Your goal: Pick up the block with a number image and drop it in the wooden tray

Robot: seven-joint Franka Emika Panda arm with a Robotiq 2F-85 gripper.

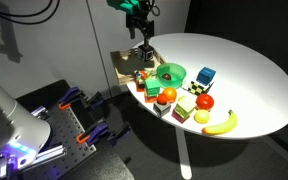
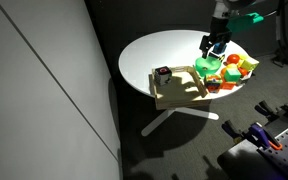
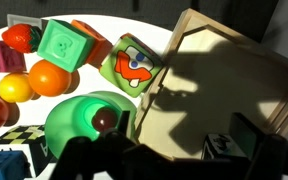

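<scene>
The wooden tray [image 3: 229, 85] fills the right of the wrist view and shows in both exterior views [image 1: 132, 66] [image 2: 180, 92] at the table's edge. The block with a number image [image 3: 220, 148] lies inside the tray, low in the wrist view. In an exterior view it sits at the tray's far corner [image 2: 163, 75]. My gripper [image 3: 179, 152] is open and empty, its dark fingers spread wide. It hangs well above the tray in both exterior views [image 1: 141, 32] [image 2: 216, 43].
A round green dish [image 3: 79, 120] holding a dark ball stands next to the tray. Beyond it lie a green block [image 3: 66, 42], a picture block [image 3: 134, 65], an orange [image 3: 46, 77], a blue cube [image 1: 206, 76] and a banana [image 1: 221, 123]. The white round table [image 1: 254, 70] carries them all.
</scene>
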